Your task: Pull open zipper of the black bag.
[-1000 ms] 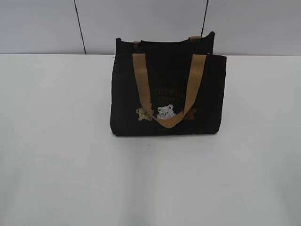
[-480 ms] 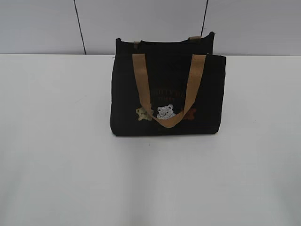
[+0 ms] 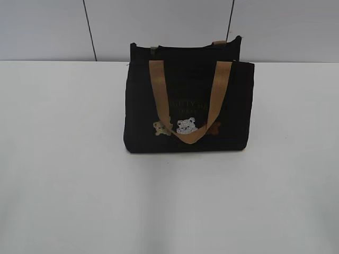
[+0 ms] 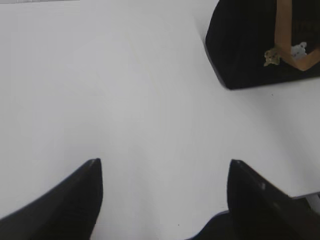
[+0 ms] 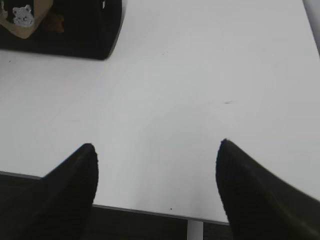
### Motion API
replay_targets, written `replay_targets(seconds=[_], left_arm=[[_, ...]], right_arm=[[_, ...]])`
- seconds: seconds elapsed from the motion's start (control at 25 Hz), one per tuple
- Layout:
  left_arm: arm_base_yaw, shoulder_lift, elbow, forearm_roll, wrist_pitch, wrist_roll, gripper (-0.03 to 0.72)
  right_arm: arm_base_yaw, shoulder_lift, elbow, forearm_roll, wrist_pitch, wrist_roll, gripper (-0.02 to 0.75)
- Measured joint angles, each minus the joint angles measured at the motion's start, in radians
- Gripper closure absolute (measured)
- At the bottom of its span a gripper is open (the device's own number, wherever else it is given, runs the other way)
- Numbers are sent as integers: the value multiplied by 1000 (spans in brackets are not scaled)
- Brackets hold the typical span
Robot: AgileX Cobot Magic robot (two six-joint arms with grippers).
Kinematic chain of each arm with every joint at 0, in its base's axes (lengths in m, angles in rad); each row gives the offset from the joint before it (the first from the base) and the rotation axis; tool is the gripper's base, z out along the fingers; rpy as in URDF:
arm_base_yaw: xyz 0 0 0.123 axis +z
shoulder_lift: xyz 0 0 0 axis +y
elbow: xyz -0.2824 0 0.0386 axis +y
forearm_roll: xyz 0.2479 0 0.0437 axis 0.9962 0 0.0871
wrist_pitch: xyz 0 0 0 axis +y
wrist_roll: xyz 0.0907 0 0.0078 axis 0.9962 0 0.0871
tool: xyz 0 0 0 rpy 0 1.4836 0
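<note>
Exterior view, black bag [image 3: 143,106] upright, tan handle [image 3: 159,95], bear pictures [image 3: 186,126]

black bag [image 3: 188,106] upright on table [image 3: 63,159] | centre, toward rear

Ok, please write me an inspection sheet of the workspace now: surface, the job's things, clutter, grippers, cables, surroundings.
Surface: white table, bare around the bag.
Job's things: black bag stands upright at the back middle, tan handle hanging down its front; zipper along the top, too dark to tell if open.
Clutter: nothing seen.
Grippers: left gripper and right gripper both with jaws open, empty, above the table near its front edge, away from the bag.
Cables: nothing seen.
Surroundings: grey panelled wall behind the table.
</note>
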Motion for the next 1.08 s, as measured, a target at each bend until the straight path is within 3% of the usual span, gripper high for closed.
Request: replay_targets(seconds=[0.24, 1.08], left_arm=[[51, -62, 1, 1, -1, 0, 111], [58, -62, 2, -1, -2, 0, 148]], right_arm=[[-67, -13, 0, 7, -1, 0, 182], [-70, -13, 0, 13, -2, 0, 183]])
